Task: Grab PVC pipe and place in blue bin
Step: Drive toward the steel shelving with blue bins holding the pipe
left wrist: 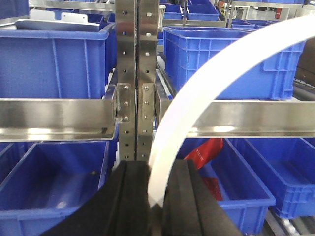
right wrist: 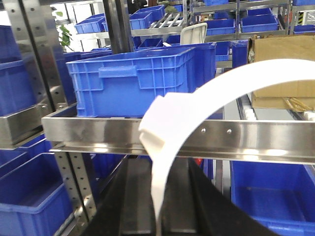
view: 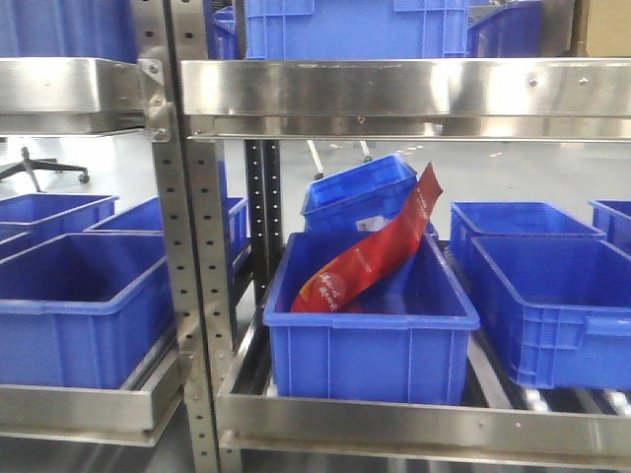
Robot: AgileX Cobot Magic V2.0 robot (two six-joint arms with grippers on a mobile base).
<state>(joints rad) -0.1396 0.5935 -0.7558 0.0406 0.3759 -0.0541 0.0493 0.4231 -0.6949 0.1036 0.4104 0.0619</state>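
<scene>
The left fingers [left wrist: 133, 196], black and ribbed, are pressed onto the foot of the PVC pipe [left wrist: 189, 98]. The right fingers [right wrist: 135, 196] pinch a white strip [right wrist: 221, 88] the same way. I cannot tell whether both hold one piece.

From each grip the pipe rises, then bends away to the right in a long, smooth arc across the steel shelf rail [left wrist: 246, 118]. It is slim, matte white plastic. The right wrist view shows a squared, blocky lump [right wrist: 162, 118] just above the fingers.

Below that rail sits the blue bin [view: 365, 345], rigid moulded plastic with an open top, and a glossy red pouch [view: 370, 258] leans inside it. The front view shows neither arm nor pipe.

The bin lies forward of and below both grips, under the rail. The left arm looks the better lined up. The tall arc will probably have to tip or drop to pass beneath the rail.
</scene>
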